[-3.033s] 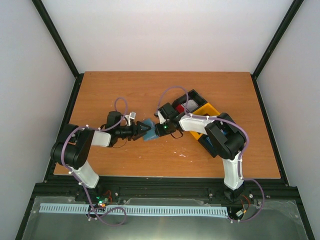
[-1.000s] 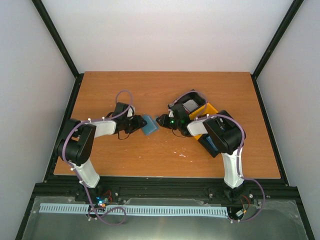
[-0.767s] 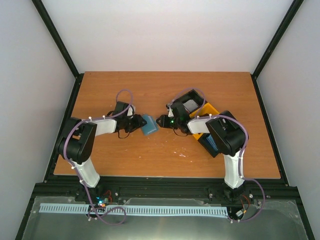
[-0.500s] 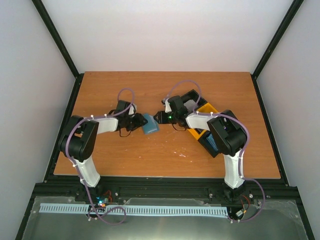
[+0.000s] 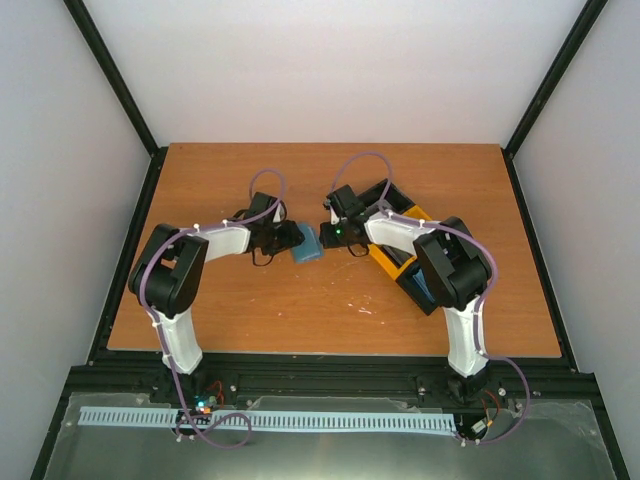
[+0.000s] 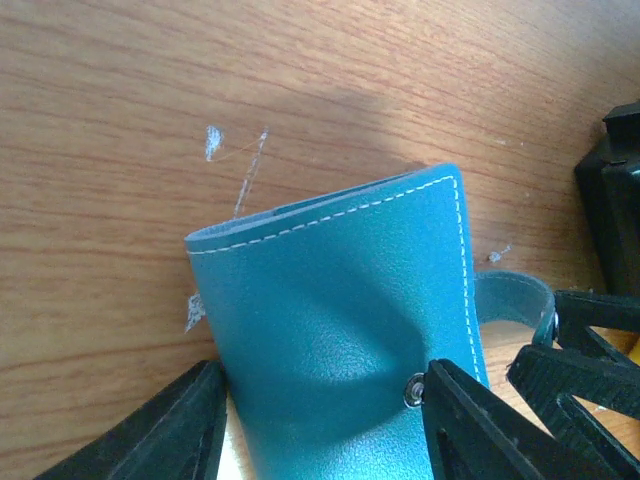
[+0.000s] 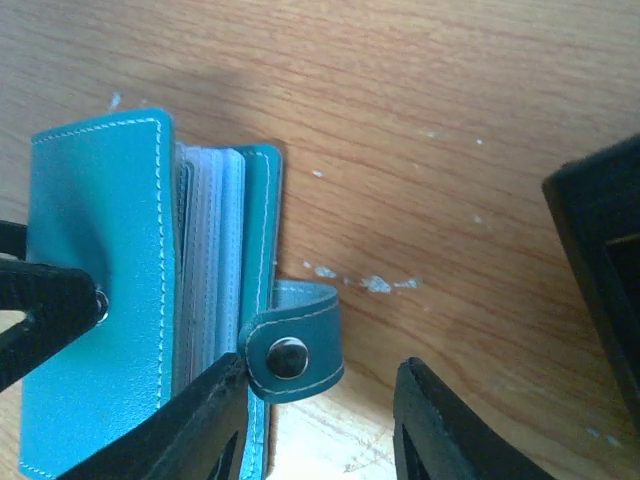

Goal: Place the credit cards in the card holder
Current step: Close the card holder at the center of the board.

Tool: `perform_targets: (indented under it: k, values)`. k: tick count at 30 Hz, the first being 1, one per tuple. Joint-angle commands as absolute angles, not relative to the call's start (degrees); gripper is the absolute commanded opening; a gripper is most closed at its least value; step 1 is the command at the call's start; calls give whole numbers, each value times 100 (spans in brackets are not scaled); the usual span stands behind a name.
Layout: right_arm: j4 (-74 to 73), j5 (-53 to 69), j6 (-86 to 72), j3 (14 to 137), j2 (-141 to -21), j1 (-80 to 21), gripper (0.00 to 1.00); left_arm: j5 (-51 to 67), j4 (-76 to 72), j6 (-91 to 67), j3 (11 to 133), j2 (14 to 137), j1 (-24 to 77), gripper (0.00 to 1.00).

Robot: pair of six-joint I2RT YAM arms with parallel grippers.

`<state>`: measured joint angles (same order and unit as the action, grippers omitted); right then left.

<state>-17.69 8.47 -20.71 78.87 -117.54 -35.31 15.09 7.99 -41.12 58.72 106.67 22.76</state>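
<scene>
The card holder (image 5: 307, 248) sat mid-counter, between the two arms' tips and just left of the black-and-yellow tray (image 5: 386, 262). It was partly fanned. In the right wrist view the front cover stood apart from the clear inner pockets, and the snap tab (image 7: 292, 352) curled loose off the back cover.

The left fingers (image 6: 170, 435) reached in from the holder's left and straddled its near end. One lay at the cover's edge and the other pressed the cover beside the snap stud, so they appeared to be pinching the holder and steadying it.

The right fingers (image 7: 195, 430) came from the opposite side, spread and carrying nothing. The tab lay in the gap between them, close against the finger nearer the holder. The holder's long side ran roughly along their line of reach, and its body was offset toward the left arm.

By my reading, the next move turned on that tab. It was straight ahead of the right fingers, so they had only to close on it.

No credit card showed clearly. The right arm hid most of the tray on the counter (image 5: 250, 180).
</scene>
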Motion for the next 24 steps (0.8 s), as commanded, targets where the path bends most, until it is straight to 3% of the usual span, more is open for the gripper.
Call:
perform_targets:
  k: [1,5,9,15,24]
  values:
    - [-2296,380,-2012,8103,-11866,-3591,39,1076,2021,-3933,5689,11234,2364,58]
    - [-2465,-22,-2077,8376,-11914,-3607,34,1458,1905,-3736,5706,11071,2364,65]
    - [-2579,-486,-2073,8570,-11989,-3630,36,1776,1750,-3683,5678,10918,2364,70]
    - [-2681,-285,-2042,8755,-12202,-3630,35,1709,1679,-3792,5506,10757,2360,58]
    - [-2694,-215,-2023,8813,-12204,-3630,31,1821,1529,-3876,4965,10199,2364,59]
